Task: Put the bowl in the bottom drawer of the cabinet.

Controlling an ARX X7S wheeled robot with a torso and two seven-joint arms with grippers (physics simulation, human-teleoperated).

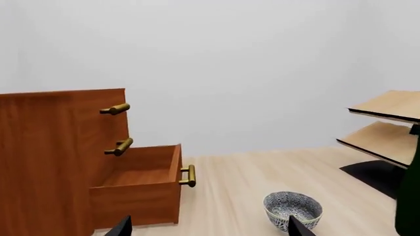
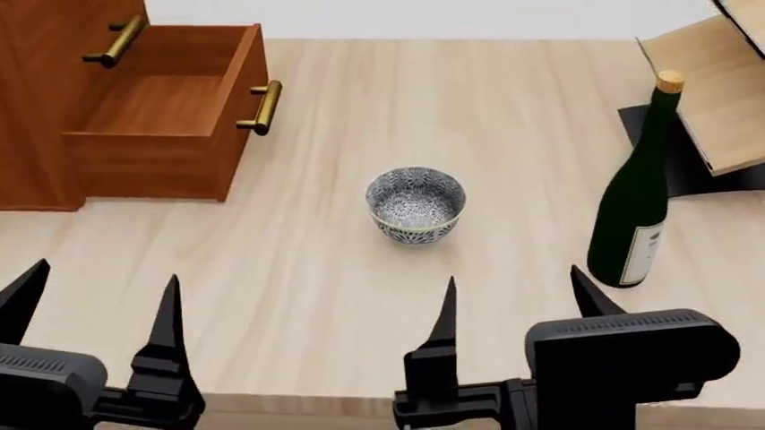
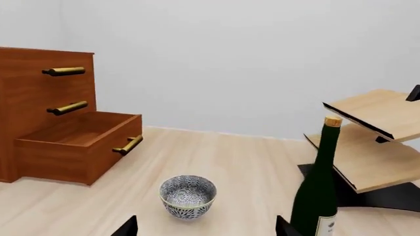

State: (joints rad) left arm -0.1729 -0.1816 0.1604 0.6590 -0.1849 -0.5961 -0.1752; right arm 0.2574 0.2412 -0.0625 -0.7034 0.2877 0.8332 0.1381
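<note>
The blue-and-white bowl stands upright on the pale wooden table, midway across it; it also shows as the bowl and the bowl. The reddish-brown cabinet stands at the far left, and its bottom drawer is pulled out and empty, brass handle facing the bowl. My left gripper is open near the table's front left edge. My right gripper is open too, just in front of the bowl, holding nothing.
A dark green wine bottle with a cork stands right of the bowl, close to my right gripper. Behind it sits a pale wood rack on a black base. Two shut upper drawer fronts with brass handles sit above the open drawer.
</note>
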